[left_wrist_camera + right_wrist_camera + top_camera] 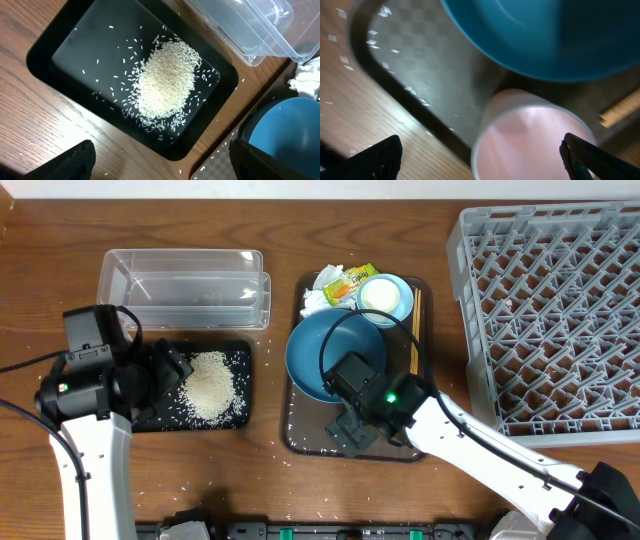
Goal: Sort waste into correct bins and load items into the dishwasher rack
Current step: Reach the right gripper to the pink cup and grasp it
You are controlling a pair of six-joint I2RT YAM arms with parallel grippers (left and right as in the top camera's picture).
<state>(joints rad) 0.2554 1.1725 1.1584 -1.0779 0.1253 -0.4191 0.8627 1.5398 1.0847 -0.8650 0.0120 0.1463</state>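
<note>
The right jaws stand wide apart and empty, flanking the small pink cup (535,135), whose open mouth faces them. The cup sits off-centre, nearer one finger, just beside the large blue bowl (335,355). In my judgement they should centre on it, sink around its wall, then close gently. The left jaws, equally wide and empty, hang over the rice (167,82) in the black tray (75,55), left of the bowl. The dishwasher rack (550,310) lies to the bowl's right.

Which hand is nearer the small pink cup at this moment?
Right. The right hand hangs open directly over the pink cup on the brown tray. The left hand is far off, above the black tray holding rice.
</note>
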